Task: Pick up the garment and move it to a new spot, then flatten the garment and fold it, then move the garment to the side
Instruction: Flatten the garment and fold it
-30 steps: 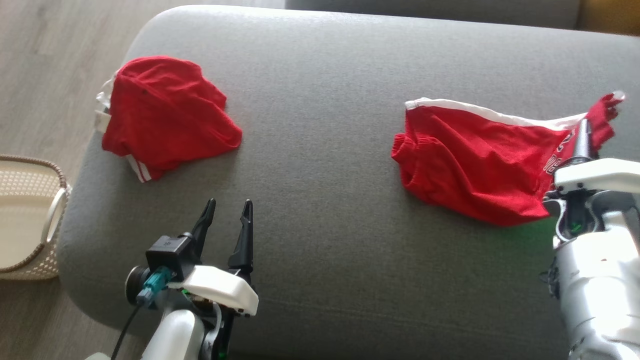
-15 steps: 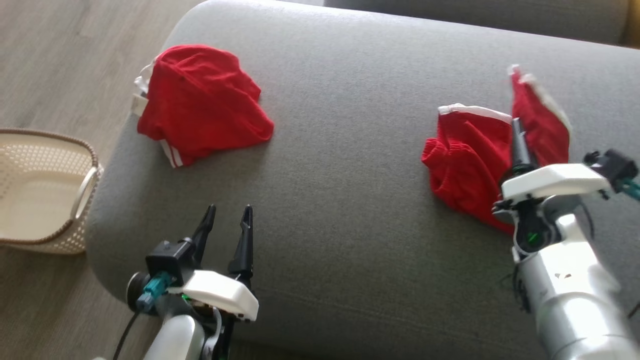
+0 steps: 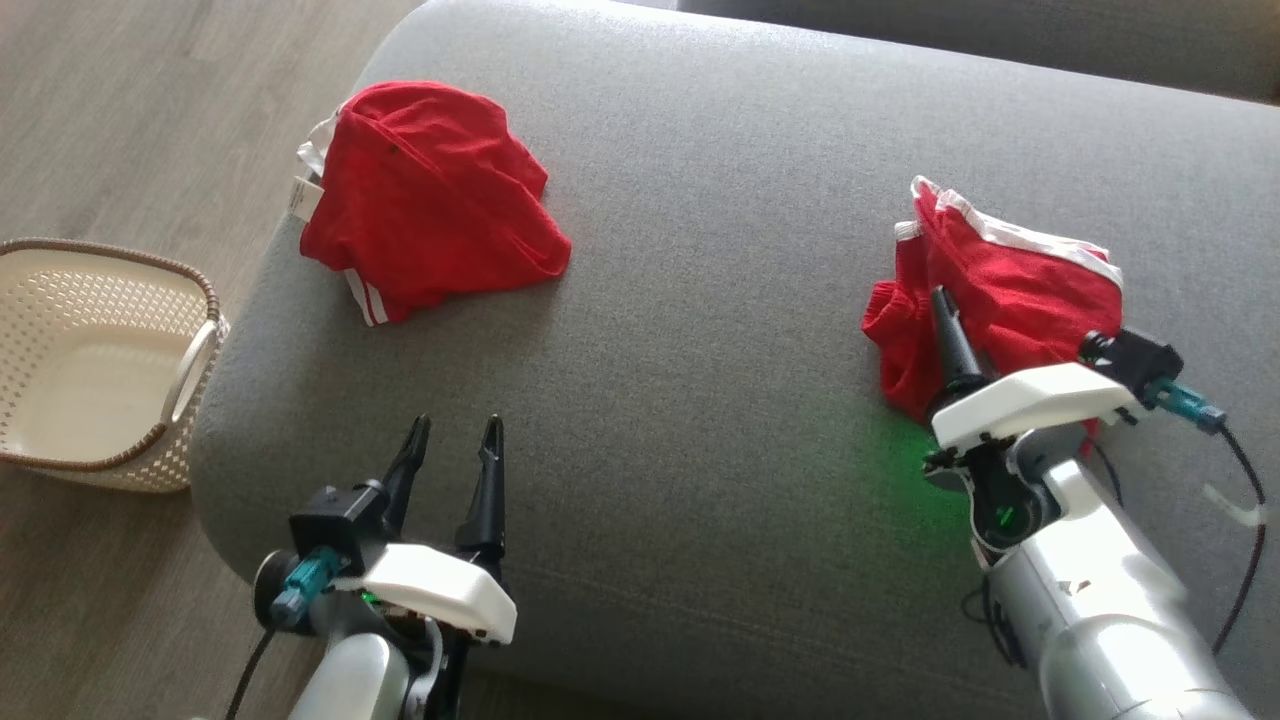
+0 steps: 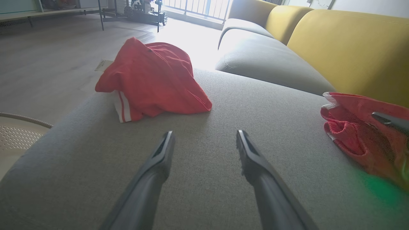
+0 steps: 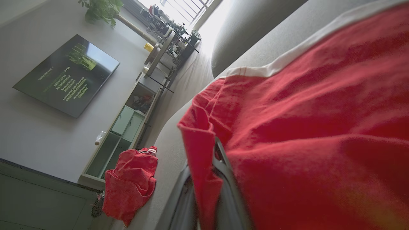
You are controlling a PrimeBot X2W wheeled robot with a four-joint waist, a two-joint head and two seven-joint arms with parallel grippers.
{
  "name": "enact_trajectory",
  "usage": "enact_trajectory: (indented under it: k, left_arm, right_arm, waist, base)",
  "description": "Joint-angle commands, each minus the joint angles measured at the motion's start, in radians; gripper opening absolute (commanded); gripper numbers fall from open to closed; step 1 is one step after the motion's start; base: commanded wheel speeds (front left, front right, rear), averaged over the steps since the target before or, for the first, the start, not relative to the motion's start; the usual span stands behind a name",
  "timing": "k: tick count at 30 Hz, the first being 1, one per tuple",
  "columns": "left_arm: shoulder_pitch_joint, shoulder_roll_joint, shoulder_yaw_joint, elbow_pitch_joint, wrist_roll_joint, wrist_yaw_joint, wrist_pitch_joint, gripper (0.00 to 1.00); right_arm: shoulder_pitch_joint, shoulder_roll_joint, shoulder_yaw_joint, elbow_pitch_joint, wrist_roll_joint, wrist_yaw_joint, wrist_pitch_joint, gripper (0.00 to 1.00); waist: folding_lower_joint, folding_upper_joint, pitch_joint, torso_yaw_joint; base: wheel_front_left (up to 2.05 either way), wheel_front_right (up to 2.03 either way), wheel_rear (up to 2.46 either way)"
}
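The red garment [image 3: 1010, 285] lies bunched on the right of the grey sofa cushion [image 3: 700, 250], a fold pinched in the right end effector [image 3: 947, 310]. The left end effector [image 3: 455, 430] hovers with its fingers apart. Two garments in all, the second garment [image 3: 430, 200] far left; one basket [image 3: 130, 478] stands on the wooden floor [image 3: 150, 100].

Right fingers [image 5: 227, 179] partly under garment [image 5: 303, 127]

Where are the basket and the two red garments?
basket [image 3: 90, 380], head view, bare inner floor.
left garment [image 3: 430, 200], head view, middle of the red cloth.
right garment [image 3: 1020, 290], head view, red panel below the white trim.
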Motion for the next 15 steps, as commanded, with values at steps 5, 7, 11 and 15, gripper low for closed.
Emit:
enact_trajectory:
  k: [5, 7, 11, 15]
  left_arm:
    - [-0.021, 0.009, 0.025, -0.029, -0.006, 0.005, -0.008, 1.00]
    - [-0.020, 0.009, 0.026, -0.028, -0.007, 0.006, -0.008, 1.00]
    - [-0.016, 0.009, 0.029, -0.027, -0.009, 0.009, -0.008, 1.00]
    - [-0.011, 0.009, 0.038, -0.027, -0.009, 0.009, -0.008, 1.00]
  right_arm:
    - [-0.030, 0.014, 0.065, -0.001, 0.029, 0.000, -0.016, 1.00]
    - [-0.026, 0.014, 0.098, -0.019, 0.047, 0.000, -0.016, 1.00]
    - [0.005, 0.014, 0.197, -0.086, 0.102, 0.000, 0.034, 1.00]
    - [0.032, 0.014, 0.269, -0.126, 0.136, 0.000, 0.075, 1.00]
  waist:
    - [0.0000, 0.0000, 0.000, -0.002]
    - [0.0000, 0.0000, -0.002, -0.005]
    - [0.0000, 0.0000, -0.008, -0.016]
    - [0.0000, 0.0000, -0.016, -0.042]
  base:
    - [0.00, 0.00, 0.00]
    - [0.00, 0.00, 0.00]
    - [0.00, 0.00, 0.00]
    - [0.00, 0.00, 0.00]
